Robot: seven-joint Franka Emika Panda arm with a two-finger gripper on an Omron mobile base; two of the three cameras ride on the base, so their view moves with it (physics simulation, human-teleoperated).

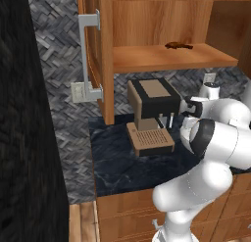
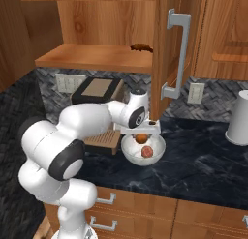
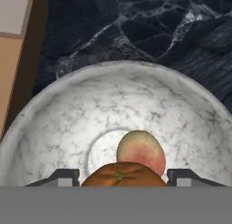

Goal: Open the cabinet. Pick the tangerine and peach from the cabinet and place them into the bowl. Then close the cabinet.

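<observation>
The whitish speckled bowl (image 2: 130,153) (image 3: 68,109) stands on the dark marble counter beside the coffee machine. The peach (image 2: 147,151) (image 3: 141,150) lies in the bowl's middle. My gripper (image 2: 141,135) (image 3: 122,175) points straight down over the bowl, shut on the tangerine (image 2: 141,138) (image 3: 121,174), which hangs just above the peach and inside the rim. Both cabinet doors stand open: the left door (image 1: 94,50) and the right door (image 2: 167,44), each with a long silver handle. The wooden shelf (image 1: 162,57) (image 2: 92,56) is exposed.
A dark brown elongated item (image 1: 179,45) (image 2: 141,47) lies on the shelf. The brown coffee machine (image 1: 149,113) (image 2: 97,90) stands left of the bowl. A white cylinder (image 2: 239,118) sits at the counter's right. The open right door hangs close above my hand. Wooden drawers (image 2: 145,209) run below the counter.
</observation>
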